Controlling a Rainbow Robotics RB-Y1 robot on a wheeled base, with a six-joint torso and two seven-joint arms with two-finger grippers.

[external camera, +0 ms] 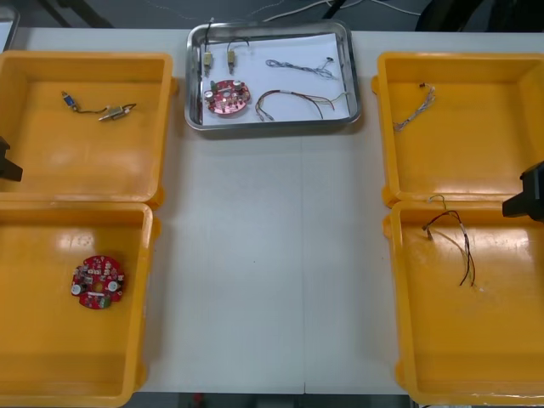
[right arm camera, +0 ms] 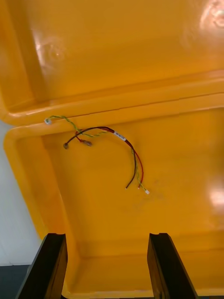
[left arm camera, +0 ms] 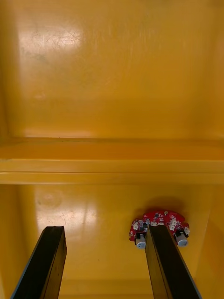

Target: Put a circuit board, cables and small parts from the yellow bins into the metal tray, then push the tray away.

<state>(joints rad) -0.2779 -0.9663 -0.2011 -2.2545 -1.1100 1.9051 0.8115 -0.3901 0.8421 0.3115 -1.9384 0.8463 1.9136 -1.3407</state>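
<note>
Nearest to us, the left gripper hangs above the near left bin. Its fingers stand wide apart and hold nothing. On the floor of this bin lies a round red circuit board; in the left wrist view one finger stands in front of a part of it.

On the other side, the right gripper is over the near right bin, also spread wide and empty. Beyond its fingers lies a cable of red, yellow and black wires, and one thin end of it rests on the rim between the two right bins.

Farther away, the far left bin holds small metal parts. The far right bin holds a twisted blue and white cable.

Farthest, at the far edge of the table, the metal tray stands between the far bins, white inside. In it we see a second circuit board, two more small parts, a blue and white tray cable and a red and yellow tray cable.
</note>
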